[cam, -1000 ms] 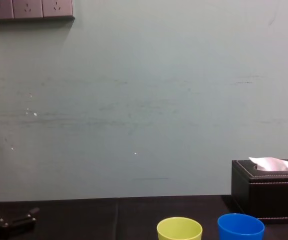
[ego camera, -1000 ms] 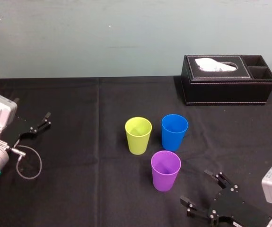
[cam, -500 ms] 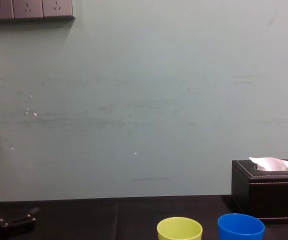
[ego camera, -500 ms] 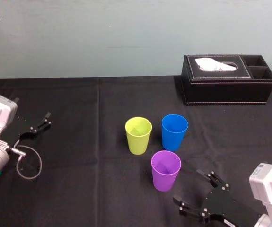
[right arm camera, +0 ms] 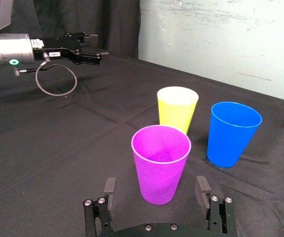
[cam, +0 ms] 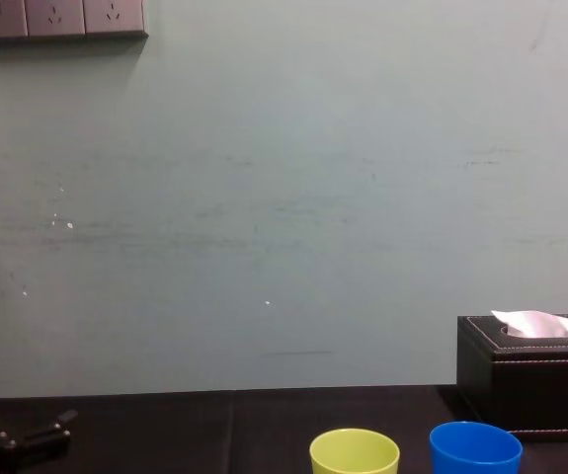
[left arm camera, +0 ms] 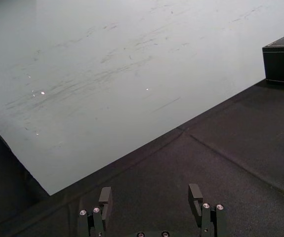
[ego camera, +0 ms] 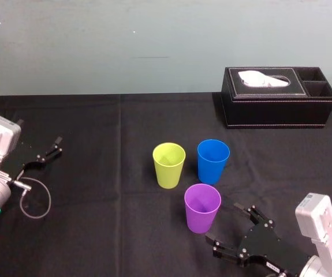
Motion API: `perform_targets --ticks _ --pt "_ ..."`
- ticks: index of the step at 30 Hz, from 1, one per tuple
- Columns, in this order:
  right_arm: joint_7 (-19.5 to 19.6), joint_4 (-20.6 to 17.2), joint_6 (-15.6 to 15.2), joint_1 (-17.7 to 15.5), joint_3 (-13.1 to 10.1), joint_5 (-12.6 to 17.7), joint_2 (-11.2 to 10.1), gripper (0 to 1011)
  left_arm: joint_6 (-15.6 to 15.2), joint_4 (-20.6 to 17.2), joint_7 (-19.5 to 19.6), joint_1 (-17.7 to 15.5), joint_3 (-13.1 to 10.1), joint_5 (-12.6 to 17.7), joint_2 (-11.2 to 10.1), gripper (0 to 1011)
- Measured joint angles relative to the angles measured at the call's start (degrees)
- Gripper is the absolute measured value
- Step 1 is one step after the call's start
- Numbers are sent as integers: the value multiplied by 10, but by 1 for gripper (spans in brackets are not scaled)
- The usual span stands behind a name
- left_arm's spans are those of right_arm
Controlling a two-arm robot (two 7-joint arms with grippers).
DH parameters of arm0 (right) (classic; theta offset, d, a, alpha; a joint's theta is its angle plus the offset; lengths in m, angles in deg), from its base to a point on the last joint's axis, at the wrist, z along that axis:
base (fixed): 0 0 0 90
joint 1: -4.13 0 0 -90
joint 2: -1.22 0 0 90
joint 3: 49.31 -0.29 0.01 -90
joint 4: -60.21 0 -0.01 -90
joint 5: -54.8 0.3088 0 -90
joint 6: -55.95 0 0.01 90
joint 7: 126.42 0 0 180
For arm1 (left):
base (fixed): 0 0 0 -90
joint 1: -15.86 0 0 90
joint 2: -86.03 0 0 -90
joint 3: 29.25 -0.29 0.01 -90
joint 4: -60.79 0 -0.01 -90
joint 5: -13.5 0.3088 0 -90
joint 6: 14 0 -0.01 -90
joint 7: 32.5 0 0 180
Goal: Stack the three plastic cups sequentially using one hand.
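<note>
Three cups stand upright and apart on the black tablecloth: a yellow-green cup, a blue cup to its right, and a purple cup nearest me. My right gripper sits low at the purple cup's right, open, fingers pointing at it. In the right wrist view the purple cup stands at the mouth of the right gripper, untouched by either finger, with the yellow-green cup and blue cup behind. My left gripper rests open at the far left.
A black tissue box stands at the back right, well behind the cups. A thin cable loop lies by the left arm. Bare cloth surrounds the cups, with a wall beyond the table's far edge.
My right gripper has moved left across the near edge, closing in on the purple cup. The cups and the left arm have stayed put.
</note>
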State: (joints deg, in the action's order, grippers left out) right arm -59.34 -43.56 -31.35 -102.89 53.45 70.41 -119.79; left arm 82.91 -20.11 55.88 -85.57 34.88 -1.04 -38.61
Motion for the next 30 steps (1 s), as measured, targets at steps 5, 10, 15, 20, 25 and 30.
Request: perform_targets --ticks 5,10,15,20,25,30 --pt "0 5 -3 7 3 -1 4 1003 0 0 0 0 0 0 0 1010" --pt "0 11 -6 16 7 -3 9 1003 0 0 0 0 0 0 0 1010" --pt "0 16 -9 24 11 -4 12 1003 0 0 0 0 0 0 0 1010" --pt "0 24 -11 33 14 -6 16 1003 0 0 0 0 0 0 0 1010" --pt "0 32 -14 41 18 -7 19 1003 0 0 0 0 0 0 0 1010" --pt "0 40 -17 50 24 -11 22 1003 0 0 0 0 0 0 0 1010"
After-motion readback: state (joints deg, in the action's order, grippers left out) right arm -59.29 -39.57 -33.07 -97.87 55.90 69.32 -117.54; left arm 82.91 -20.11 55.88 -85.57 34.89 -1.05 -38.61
